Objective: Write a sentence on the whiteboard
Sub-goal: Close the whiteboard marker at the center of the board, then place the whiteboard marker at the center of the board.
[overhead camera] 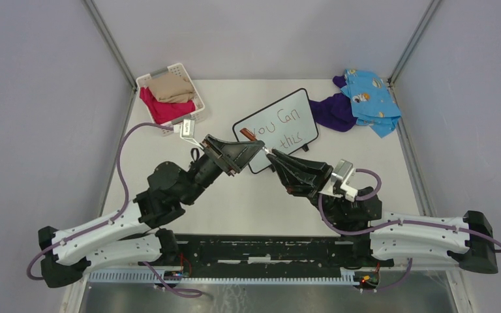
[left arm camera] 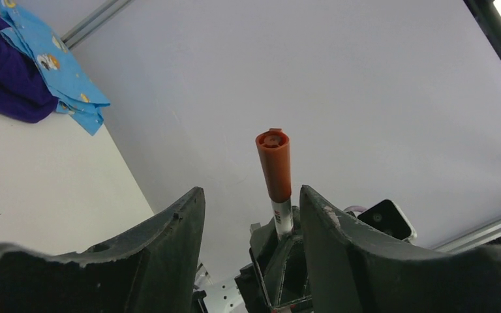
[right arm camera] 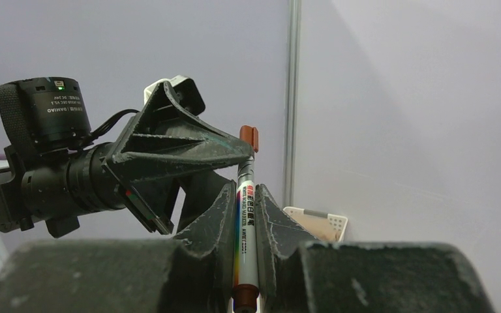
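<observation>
Only overhead shows sentence (overhead camera: 279, 129); wrist views: right gripper (right arm camera: 246, 195) clamps marker (right arm camera: 246, 228), left gripper (left arm camera: 251, 190) spread, cap (left arm camera: 274, 163) between.

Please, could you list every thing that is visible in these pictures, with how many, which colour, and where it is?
whiteboard: one, white with black frame, middle of the table
sentence: one, dark, on the whiteboard, two lines, partly hidden by the grippers
marker: one, white body with orange-brown cap, held above the whiteboard's near edge
basket: one, white, far left of the table
beige cloth: one, in the basket
red cloth: one, in the basket
purple cloth: one, far right, beside the whiteboard
blue cloth: one, patterned, on the purple cloth
table: one, white
left gripper: one, black, open around the marker's cap
right gripper: one, black, shut on the marker
</observation>
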`<state>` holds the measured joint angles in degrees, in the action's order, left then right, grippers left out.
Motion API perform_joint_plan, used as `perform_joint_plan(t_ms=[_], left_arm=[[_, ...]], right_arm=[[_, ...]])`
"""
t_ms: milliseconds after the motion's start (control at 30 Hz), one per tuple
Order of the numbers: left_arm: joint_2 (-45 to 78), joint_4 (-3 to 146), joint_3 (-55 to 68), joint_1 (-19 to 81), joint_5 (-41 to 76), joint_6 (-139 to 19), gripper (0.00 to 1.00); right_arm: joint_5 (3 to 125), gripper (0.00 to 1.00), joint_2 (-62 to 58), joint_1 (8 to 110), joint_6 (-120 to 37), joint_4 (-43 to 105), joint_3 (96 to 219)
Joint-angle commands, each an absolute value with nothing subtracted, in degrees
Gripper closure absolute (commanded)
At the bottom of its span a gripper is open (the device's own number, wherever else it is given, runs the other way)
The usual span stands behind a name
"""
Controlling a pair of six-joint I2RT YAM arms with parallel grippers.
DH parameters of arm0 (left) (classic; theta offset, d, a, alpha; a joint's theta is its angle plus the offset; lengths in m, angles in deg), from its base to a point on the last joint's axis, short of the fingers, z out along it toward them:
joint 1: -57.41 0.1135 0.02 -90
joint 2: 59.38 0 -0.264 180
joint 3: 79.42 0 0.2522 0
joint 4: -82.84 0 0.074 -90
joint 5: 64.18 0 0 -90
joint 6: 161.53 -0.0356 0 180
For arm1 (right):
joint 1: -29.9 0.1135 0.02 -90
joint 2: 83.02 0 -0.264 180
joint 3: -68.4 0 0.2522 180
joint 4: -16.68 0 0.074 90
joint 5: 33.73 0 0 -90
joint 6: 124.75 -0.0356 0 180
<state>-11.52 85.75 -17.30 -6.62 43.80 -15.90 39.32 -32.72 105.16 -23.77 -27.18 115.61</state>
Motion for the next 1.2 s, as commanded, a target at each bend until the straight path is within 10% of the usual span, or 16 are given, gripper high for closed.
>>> perform_joint_plan(t_ms=[0,667,1167], left_arm=[[-14.99,84.20,-15.79,-6.43,45.77,-19.56,0.37],[-12.51,87.51,-16.26,-6.18,40.79,-18.06,0.46],[-12.51,87.87,-16.83,-6.20,42.07,-18.35,0.91]], right_arm=[[40.35,1.00,-32.55,105.30,-23.76,-28.70,116.80],[39.80,1.00,-31.76,105.26,-24.73,-30.10,116.26],[38.28,1.00,-32.26,105.31,-25.66,-28.97,115.78]])
